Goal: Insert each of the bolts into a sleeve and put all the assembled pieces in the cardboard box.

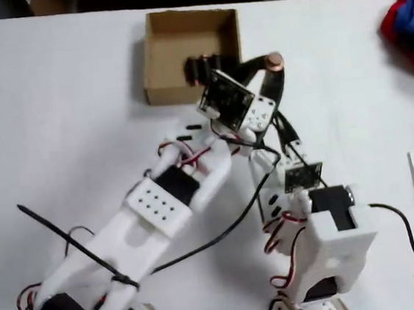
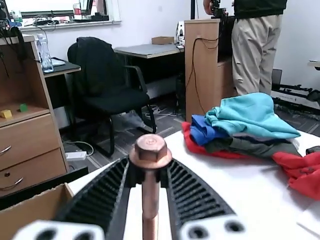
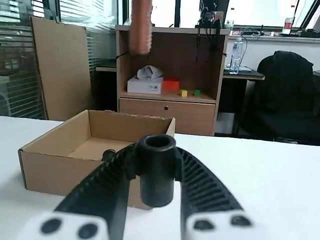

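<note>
Left wrist view: left gripper [image 2: 149, 172] is closed on a copper-coloured metal bolt w/ hexagonal head [image 2: 150, 195]. Its black ribbed fingers pinch the shank just under the head. Bolt stands upright, head up. A corner of a shallow brown cardboard box [image 2: 30, 212] shows near the gripper. A heap of blue, teal and red clothes [image 2: 250, 125] lies farther off on the white table [image 2: 240, 190].

Right wrist view: right gripper [image 3: 157, 167] is clamped on a short black cylindrical sleeve [image 3: 158, 175]. Sleeve stands upright, open bore facing up, nothing in it. Lower end of the bolt hangs higher up, apart from the sleeve and not lined up over the bore. Box sits on the table just behind the sleeve. A small dark shape lies by its inner wall; can't tell what it is.

High view: both arms lie over the table w/ their ends at the box's near corner. Bolt head shows btwn black fingers just beside the box. A few dark pieces lie on the box floor; an arm hides part of it.

Progress, as a judgement: bolt and sleeve are both picked up, but not yet mated. Still to do: line up, insert, put the piece in the box. How many more pairs remain can't be told.
</note>
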You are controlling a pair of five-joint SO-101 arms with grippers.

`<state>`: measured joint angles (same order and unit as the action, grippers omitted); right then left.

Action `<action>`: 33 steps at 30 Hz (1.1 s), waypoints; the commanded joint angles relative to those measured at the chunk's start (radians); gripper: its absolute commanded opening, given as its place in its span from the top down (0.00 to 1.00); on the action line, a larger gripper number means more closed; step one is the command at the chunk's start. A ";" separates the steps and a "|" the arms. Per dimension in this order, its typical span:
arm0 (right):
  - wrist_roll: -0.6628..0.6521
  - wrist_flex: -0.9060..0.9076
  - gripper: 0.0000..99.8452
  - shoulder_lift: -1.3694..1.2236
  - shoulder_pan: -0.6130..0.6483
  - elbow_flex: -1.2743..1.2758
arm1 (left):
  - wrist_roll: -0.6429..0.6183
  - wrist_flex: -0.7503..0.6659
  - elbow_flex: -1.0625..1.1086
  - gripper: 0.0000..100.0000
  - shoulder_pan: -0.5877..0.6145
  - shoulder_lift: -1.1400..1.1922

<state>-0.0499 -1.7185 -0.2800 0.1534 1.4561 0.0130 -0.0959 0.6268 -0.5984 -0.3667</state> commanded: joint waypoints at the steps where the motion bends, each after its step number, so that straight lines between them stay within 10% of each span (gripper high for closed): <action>1: 0.008 -0.033 0.98 0.022 -0.010 -0.020 | 0.003 -0.029 0.018 0.97 -0.014 -0.005; 14: 0.008 -0.035 0.98 0.030 -0.005 -0.012 | -0.241 -0.077 0.031 0.97 -0.006 -0.003; 33: 0.008 -0.036 0.98 0.031 -0.005 -0.011 | -0.245 -0.121 0.008 0.97 0.035 0.160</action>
<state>-0.0499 -1.7200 -0.2816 0.1488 1.4561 -0.2371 -0.1972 0.6605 -0.5938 -0.2071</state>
